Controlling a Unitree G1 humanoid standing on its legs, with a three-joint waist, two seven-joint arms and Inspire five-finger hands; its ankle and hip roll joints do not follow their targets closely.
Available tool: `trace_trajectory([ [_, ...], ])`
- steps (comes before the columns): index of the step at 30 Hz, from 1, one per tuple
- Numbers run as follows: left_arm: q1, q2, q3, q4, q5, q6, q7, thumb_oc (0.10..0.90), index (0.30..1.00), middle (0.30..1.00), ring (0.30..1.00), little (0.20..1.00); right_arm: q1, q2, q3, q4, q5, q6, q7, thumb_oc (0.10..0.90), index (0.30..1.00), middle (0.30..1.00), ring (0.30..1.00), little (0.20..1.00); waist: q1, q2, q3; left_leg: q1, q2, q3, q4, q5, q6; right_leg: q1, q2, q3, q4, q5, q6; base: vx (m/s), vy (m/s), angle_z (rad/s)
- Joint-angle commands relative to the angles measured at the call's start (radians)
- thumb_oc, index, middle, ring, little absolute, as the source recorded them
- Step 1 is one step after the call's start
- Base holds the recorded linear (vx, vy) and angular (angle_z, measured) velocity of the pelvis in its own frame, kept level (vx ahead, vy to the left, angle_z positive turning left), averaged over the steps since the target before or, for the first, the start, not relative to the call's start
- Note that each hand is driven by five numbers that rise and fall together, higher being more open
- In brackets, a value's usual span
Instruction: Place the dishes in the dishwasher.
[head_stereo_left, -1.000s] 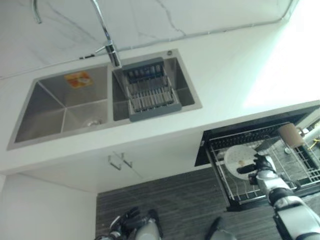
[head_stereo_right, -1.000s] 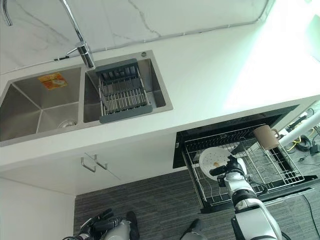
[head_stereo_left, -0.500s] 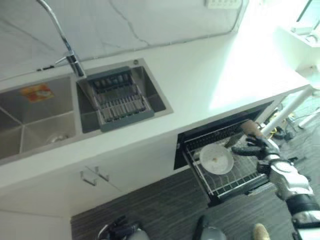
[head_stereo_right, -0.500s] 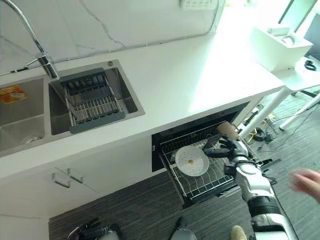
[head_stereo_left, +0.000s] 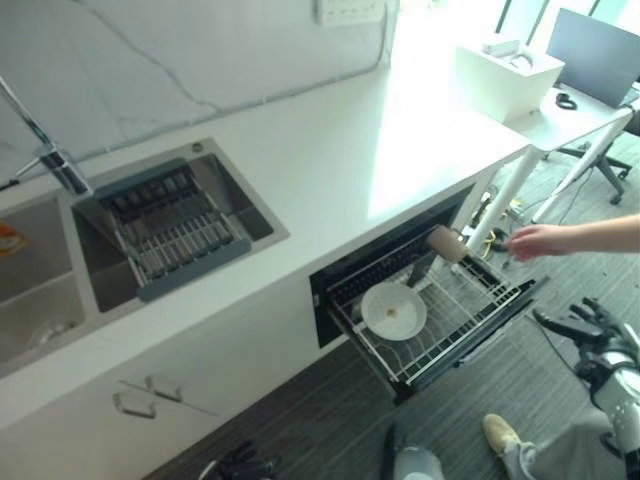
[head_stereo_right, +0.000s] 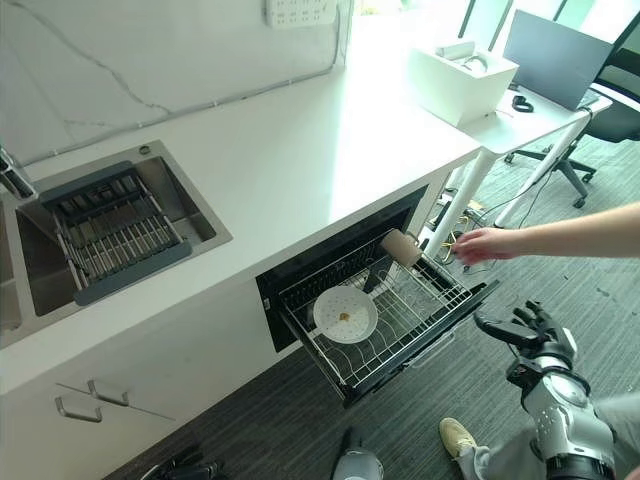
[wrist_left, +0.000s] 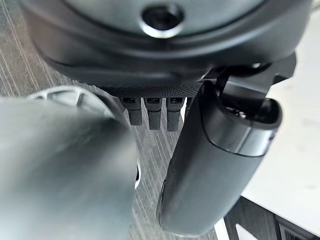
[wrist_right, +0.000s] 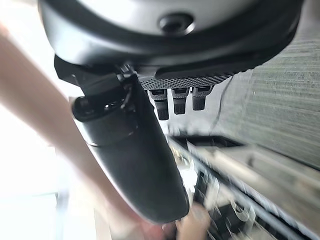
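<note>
A white plate (head_stereo_right: 345, 314) lies in the pulled-out dishwasher rack (head_stereo_right: 425, 305) under the counter. A brown cup (head_stereo_right: 403, 247) sits tilted at the rack's far corner. My right hand (head_stereo_right: 530, 330) hangs open over the floor, to the right of the rack and apart from it, holding nothing. In the right wrist view its thumb (wrist_right: 130, 150) is stretched out. A person's hand (head_stereo_right: 487, 243) reaches in from the right, close to the cup. My left hand (head_stereo_left: 240, 465) hangs low by the floor, with its thumb (wrist_left: 220, 150) straight and nothing in it.
The white counter (head_stereo_left: 350, 150) carries a sink with a grey drainer basket (head_stereo_left: 170, 225) at the left. A desk with a white box (head_stereo_right: 462, 80) and an office chair (head_stereo_right: 600, 110) stand at the right. A shoe (head_stereo_left: 500, 432) rests on the floor near the rack.
The camera has swung to the right. My right hand has left the plate in the rack and moved off to the right. A person's arm has reached in towards the cup.
</note>
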Motion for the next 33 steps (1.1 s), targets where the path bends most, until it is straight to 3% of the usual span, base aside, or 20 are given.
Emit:
trace_trajectory([
  [1,-0.001,0.026,-0.032,-0.014,-0.010,-0.058,-0.018,0.800,0.900,0.900,0.900,0.900,-0.075,-0.038,-0.115,0.006,0.062,-0.142,-0.078,0.800,0.900,0.900,0.900,0.900,0.014,-0.014,0.011,0.056,0.018,0.010,0.080,-0.146,0.008,0.047,-0.057,-0.055,0.081,-0.101,0.084,0.01,-0.013,-0.12],
  [6,-0.003,0.030,-0.042,0.002,-0.006,-0.065,-0.028,0.800,0.900,0.900,0.900,0.900,-0.088,-0.025,-0.090,0.148,0.142,-0.099,-0.064,0.800,0.900,0.900,0.900,0.900,0.028,-0.008,0.006,0.063,0.012,0.012,0.080,-0.150,0.009,0.053,-0.057,-0.061,0.081,-0.103,0.080,0.01,-0.004,-0.05],
  [7,-0.005,0.030,-0.044,0.010,-0.007,-0.069,-0.030,0.800,0.900,0.900,0.900,0.900,-0.094,-0.023,-0.084,0.189,0.160,-0.101,-0.069,0.516,0.474,0.474,0.474,0.474,0.032,-0.007,0.005,0.063,0.011,0.012,0.080,-0.150,0.008,0.055,-0.058,-0.063,0.081,-0.104,0.080,0.03,0.006,-0.04],
  [8,-0.014,0.035,-0.053,0.026,-0.009,-0.071,-0.036,0.800,0.900,0.900,0.900,0.900,-0.118,-0.017,-0.067,0.298,0.245,-0.099,-0.069,0.400,0.300,0.300,0.300,0.300,0.047,-0.002,0.001,0.061,0.009,0.007,0.080,-0.150,0.006,0.059,-0.061,-0.069,0.081,-0.106,0.079,0.02,0.006,-0.06],
  [15,-0.036,0.044,-0.080,0.053,0.002,-0.070,-0.046,0.800,0.900,0.900,0.900,0.900,-0.188,-0.012,-0.048,0.546,0.344,-0.103,-0.028,0.400,0.300,0.300,0.300,0.300,0.097,0.013,-0.007,0.050,0.000,-0.020,0.080,-0.149,0.005,0.077,-0.064,-0.087,0.081,-0.114,0.077,0.02,-0.003,0.02],
  [21,-0.041,0.050,-0.085,0.074,0.013,-0.063,-0.053,0.800,0.900,0.900,0.900,0.900,-0.215,0.000,-0.040,0.645,0.374,-0.106,-0.017,0.400,0.300,0.300,0.300,0.300,0.125,0.021,-0.014,0.041,-0.006,-0.038,0.080,-0.149,0.006,0.086,-0.067,-0.105,0.081,-0.119,0.078,0.01,-0.004,0.17],
  [24,-0.039,0.046,-0.086,0.081,0.015,-0.067,-0.051,0.800,0.900,0.900,0.900,0.900,-0.223,0.005,-0.037,0.656,0.370,-0.104,-0.020,0.400,0.300,0.300,0.300,0.300,0.132,0.023,-0.015,0.038,-0.007,-0.045,0.080,-0.149,0.007,0.090,-0.067,-0.109,0.081,-0.121,0.076,0.00,-0.003,0.11],
  [33,-0.024,0.039,-0.077,0.064,0.022,-0.060,-0.047,0.800,0.900,0.900,0.900,0.900,-0.210,0.032,-0.014,0.538,0.303,-0.186,-0.091,0.400,0.300,0.300,0.300,0.300,0.133,0.023,-0.007,0.029,-0.009,-0.060,0.080,-0.146,0.008,0.095,-0.065,-0.123,0.081,-0.121,0.075,0.00,-0.007,0.10],
])
